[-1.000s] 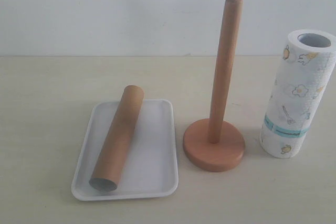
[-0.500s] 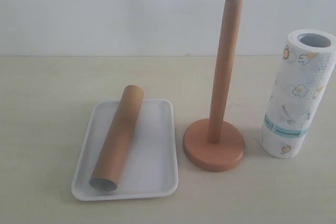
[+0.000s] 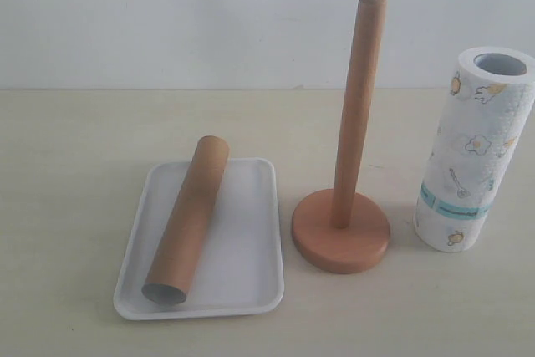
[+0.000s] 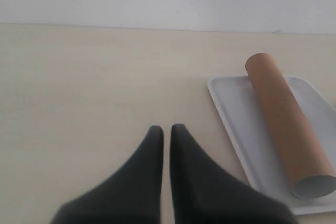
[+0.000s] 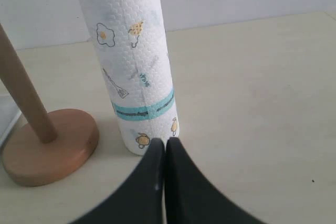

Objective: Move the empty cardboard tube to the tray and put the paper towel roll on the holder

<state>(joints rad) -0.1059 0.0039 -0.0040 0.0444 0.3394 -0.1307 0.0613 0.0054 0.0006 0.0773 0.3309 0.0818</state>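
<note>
Jaws left: closed, empty | jaws right: closed, beside paper towel roll point(image 5: 134, 61)

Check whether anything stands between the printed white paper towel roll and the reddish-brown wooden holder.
Nothing visible does: only tabletop separates the printed white paper towel roll from the reddish-brown wooden holder, whose pole is free.

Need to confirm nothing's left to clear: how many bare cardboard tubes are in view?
1. The cardboard tube lies in the tray, left of the holder. None seen elsewhere.
</note>
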